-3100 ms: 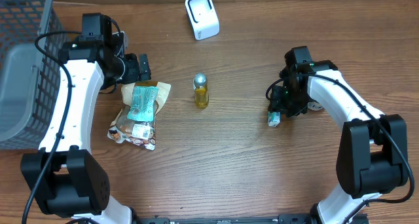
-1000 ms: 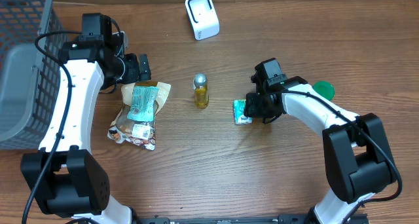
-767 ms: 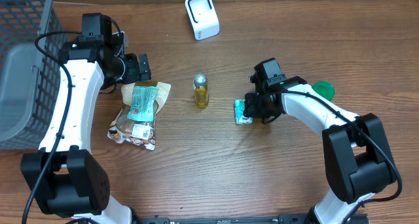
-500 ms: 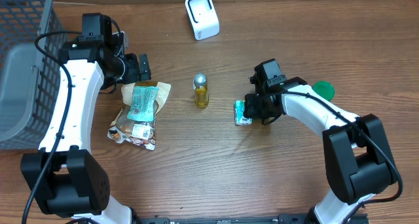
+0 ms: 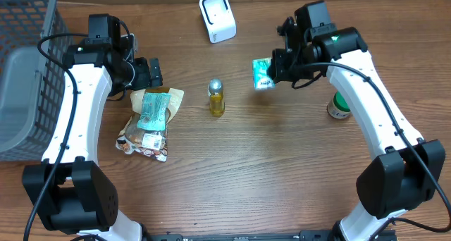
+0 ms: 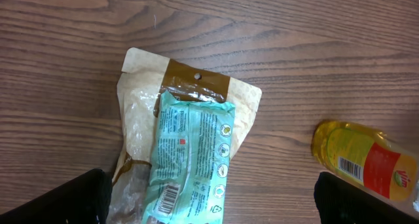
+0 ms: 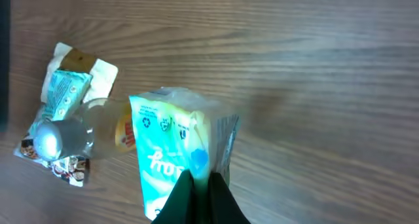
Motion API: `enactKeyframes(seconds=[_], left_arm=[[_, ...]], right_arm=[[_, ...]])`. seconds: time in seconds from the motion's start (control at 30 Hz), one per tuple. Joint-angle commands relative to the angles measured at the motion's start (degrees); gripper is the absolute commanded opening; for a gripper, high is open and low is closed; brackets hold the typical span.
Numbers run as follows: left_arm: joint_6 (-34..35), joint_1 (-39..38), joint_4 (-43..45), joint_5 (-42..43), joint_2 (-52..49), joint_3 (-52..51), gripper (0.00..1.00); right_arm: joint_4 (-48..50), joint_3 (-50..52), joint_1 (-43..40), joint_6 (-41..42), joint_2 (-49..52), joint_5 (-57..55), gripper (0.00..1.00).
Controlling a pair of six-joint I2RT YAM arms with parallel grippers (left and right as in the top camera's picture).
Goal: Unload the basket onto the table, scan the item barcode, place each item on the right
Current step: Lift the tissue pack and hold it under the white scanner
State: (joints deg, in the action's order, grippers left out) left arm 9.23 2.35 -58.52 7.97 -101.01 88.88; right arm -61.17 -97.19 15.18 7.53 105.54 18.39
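Presumably the step in hand was the carry to the scanner. It would be done well if the pouches (image 5: 149, 121) and the upright bottle (image 5: 215, 98) were left undisturbed, the white scanner (image 5: 217, 17) at the far edge were approached slowly, and the teal packet (image 5: 263, 73) were turned until its barcode faced the scanner's window; which face carried the barcode could not be told. The packet was held clear of the table, to the right of the scanner and apart from it. Beside the basket (image 5: 21, 72), the left arm was bent inward, and the left gripper (image 5: 151, 73) was spread wide and empty well above the pouches. The right gripper (image 5: 276, 66) was clamped on the packet's edge, its arm stretched forward and inward, with a green-lidded jar (image 5: 340, 106) near the forearm.
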Motion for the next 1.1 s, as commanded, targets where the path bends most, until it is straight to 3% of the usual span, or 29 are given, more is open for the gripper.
enactKeyframes(seconds=[0.0,0.13,0.27,0.53,0.8,0.97,1.07], left_arm=[[-0.6,-0.1,0.1,0.5,1.0,1.0,1.0],[-0.6,-0.1,0.1,0.5,1.0,1.0,1.0],[-0.6,-0.1,0.1,0.5,1.0,1.0,1.0],[-0.6,-0.2,0.1,0.5,1.0,1.0,1.0],[-0.6,-0.2,0.1,0.5,1.0,1.0,1.0],[-0.6,-0.2,0.1,0.5,1.0,1.0,0.99],[-0.7,-0.2,0.1,0.5,1.0,1.0,1.0]], right_arm=[[3.3,-0.6,2.5,-3.3,-0.4,0.1,0.04],[15.1,-0.6,6.3,-3.3,0.6,-13.2,0.04],[27.5,-0.6,10.1,-9.3,2.0,-25.4,0.04],[53.4,-0.6,14.7,-33.3,12.4,-38.2,0.04],[85.6,-0.6,14.6,-51.5,26.4,-39.7,0.04],[93.9,-0.7,14.6,-59.9,31.5,-35.9,0.04],[96.6,-0.7,14.3,-60.1,33.3,-35.5,0.04]])
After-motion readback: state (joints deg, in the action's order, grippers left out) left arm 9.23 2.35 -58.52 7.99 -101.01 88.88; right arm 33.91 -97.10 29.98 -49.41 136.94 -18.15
